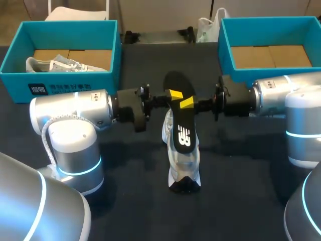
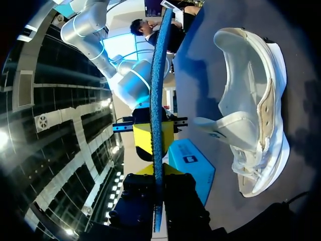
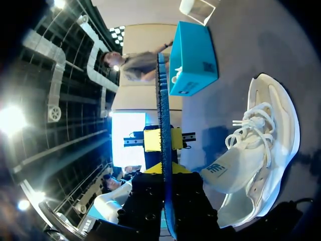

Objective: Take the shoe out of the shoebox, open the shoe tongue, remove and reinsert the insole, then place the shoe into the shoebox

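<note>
A black insole (image 1: 183, 131) with a white logo is held tilted above the white shoe (image 1: 184, 165), which stands on the dark table with its heel toward me. My left gripper (image 1: 174, 94) and right gripper (image 1: 187, 103) pinch the insole's far part from opposite sides. In the left wrist view the insole (image 2: 159, 75) runs edge-on between my left gripper (image 2: 156, 173), and the shoe (image 2: 251, 100) lies beside it. The right wrist view shows the insole (image 3: 161, 90) clamped in my right gripper (image 3: 164, 170), next to the shoe (image 3: 266, 150) with its tongue lifted.
A teal shoebox (image 1: 60, 83) at the back left holds another pale shoe (image 1: 55, 64). A second teal shoebox (image 1: 261, 73) at the back right shows only its cardboard floor. Both arms cross the table's middle.
</note>
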Robot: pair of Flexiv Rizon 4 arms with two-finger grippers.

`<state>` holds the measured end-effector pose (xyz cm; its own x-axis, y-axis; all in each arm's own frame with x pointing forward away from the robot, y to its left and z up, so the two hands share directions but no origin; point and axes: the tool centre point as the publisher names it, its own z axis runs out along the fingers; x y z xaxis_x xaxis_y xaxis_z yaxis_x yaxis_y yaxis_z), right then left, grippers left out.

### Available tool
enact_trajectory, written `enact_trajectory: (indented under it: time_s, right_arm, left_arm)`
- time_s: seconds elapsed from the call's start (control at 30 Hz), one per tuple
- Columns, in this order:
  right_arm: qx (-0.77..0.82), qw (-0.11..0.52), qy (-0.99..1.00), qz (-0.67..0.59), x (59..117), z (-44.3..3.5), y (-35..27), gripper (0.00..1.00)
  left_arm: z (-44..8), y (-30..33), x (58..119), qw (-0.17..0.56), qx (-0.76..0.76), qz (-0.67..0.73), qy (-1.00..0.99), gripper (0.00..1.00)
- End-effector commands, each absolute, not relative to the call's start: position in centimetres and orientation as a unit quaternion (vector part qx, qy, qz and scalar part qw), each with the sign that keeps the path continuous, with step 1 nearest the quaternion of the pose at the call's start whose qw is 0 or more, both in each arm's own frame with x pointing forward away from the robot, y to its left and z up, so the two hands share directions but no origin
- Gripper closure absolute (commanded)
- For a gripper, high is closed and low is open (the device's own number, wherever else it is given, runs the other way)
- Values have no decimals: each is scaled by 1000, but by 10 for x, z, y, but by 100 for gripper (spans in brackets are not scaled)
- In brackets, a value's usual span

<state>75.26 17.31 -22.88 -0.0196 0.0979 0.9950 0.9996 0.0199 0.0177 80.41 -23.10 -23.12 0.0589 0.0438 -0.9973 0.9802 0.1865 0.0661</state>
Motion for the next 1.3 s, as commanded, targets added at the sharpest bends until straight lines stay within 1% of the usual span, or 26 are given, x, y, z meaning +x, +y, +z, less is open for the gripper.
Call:
enact_trajectory:
  time_s: [0.03, 0.2, 0.37, 0.43, 0.5, 0.57, 0.6, 0.93, 1.17, 1.2, 1.23, 1.3]
  right_arm:
    - [-515, 466, -534, -481, 749, -227, 168, 0]
    - [-497, 436, -558, -501, 742, -224, 147, 0]
    - [-480, 402, -608, -488, 737, -221, 118, 0]
    - [-463, 360, -657, -474, 735, -217, 106, 0]
    - [-497, 298, -687, -439, 735, -211, 96, 0]
    - [-497, 298, -687, -439, 735, -211, 96, 0]
    - [-497, 298, -687, -439, 735, -211, 96, 0]
    - [-497, 298, -687, -439, 735, -211, 96, 0]
    - [-410, 213, -784, -415, 717, -213, 62, 0]
    - [-392, 176, -805, -410, 711, -215, 55, 0]
    - [-360, 160, -831, -393, 707, -218, 55, 0]
    - [-336, 165, -845, -382, 705, -221, 55, 0]
  left_arm:
    - [-228, -227, 801, 545, 475, -432, 539, 100]
    - [-225, -215, 795, 532, 477, -429, 553, 100]
    - [-220, -200, 787, 486, 472, -454, 578, 100]
    - [-218, -193, 782, 475, 469, -459, 586, 100]
    - [-213, -188, 777, 452, 467, -470, 597, 100]
    - [-206, -181, 770, 426, 468, -460, 622, 100]
    - [-202, -177, 766, 426, 482, -424, 637, 100]
    - [-202, -177, 766, 426, 482, -424, 637, 100]
    - [-198, -175, 731, 389, 464, -444, 660, 100]
    - [-194, -172, 723, 375, 452, -457, 668, 100]
    - [-192, -169, 719, 361, 442, -467, 675, 100]
    - [-188, -163, 711, 336, 424, -481, 690, 100]
